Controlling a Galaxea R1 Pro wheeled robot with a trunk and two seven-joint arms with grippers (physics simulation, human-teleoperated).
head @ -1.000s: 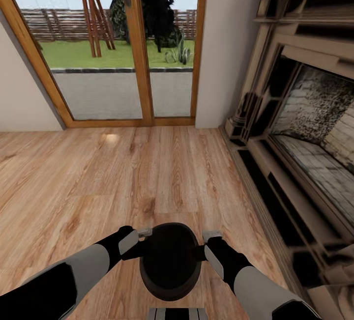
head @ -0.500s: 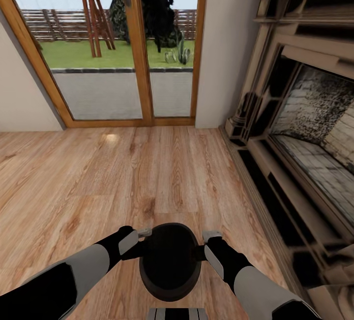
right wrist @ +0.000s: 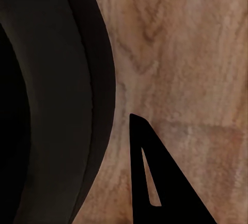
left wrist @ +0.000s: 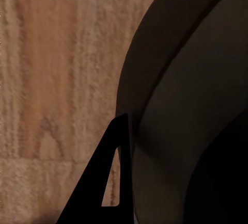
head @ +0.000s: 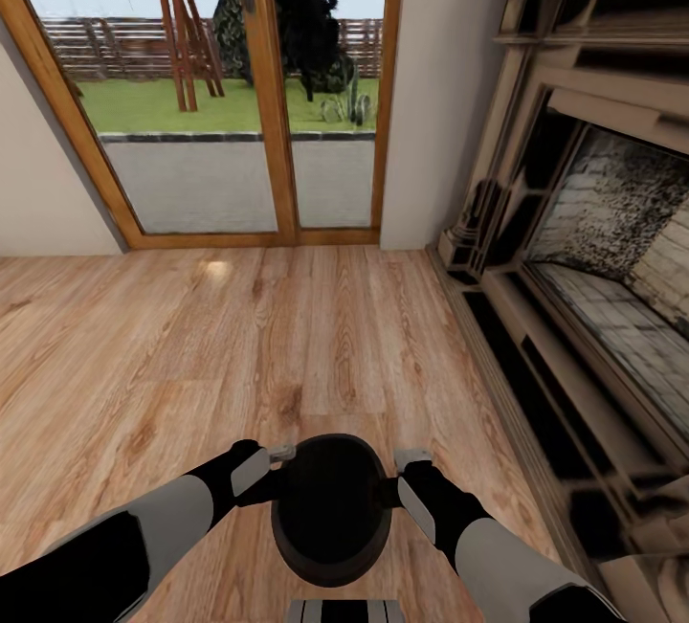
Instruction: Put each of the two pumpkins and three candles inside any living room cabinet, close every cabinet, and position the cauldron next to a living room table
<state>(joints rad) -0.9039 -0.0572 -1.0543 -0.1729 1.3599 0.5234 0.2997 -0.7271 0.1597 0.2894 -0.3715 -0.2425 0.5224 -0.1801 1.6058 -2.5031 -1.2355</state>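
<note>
The cauldron (head: pixel 331 508) was a round black pot, upright, wide mouth facing up, dark inside. It sat between the two grippers over the wood floor (head: pixel 191 365), off to the side of the fireplace (head: pixel 593 250).

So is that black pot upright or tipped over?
Upright: the cauldron shows its round mouth facing up, between both arms.
</note>
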